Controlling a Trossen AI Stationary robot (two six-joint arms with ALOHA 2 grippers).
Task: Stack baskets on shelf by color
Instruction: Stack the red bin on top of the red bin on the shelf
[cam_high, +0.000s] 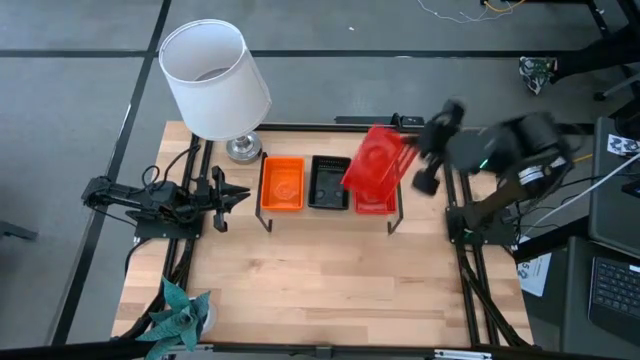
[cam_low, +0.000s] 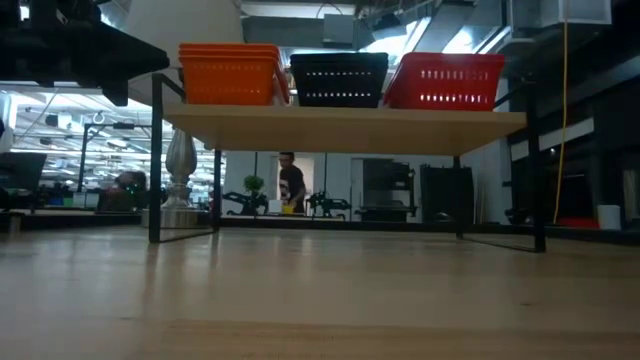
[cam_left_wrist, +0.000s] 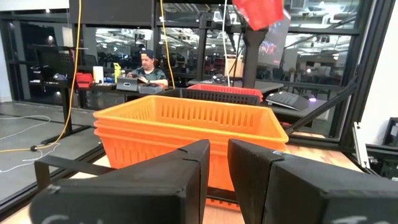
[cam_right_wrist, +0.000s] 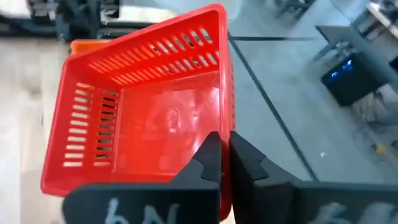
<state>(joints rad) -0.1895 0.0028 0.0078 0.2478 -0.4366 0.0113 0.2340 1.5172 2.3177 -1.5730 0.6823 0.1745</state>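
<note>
Lamp (cam_high: 215, 80) stands beside shelf (cam_high: 328, 215); right end effector (cam_right_wrist: 224, 163) pinches red basket (cam_high: 372, 162) above it.

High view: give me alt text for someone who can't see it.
The right gripper holds a red basket tilted above the red stack on the shelf, beside black and orange stacks. The left gripper waits left of the shelf.

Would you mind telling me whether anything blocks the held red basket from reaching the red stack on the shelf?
Nothing visible does. The right gripper holds the red basket tilted above the red stack at the shelf's end.
</note>
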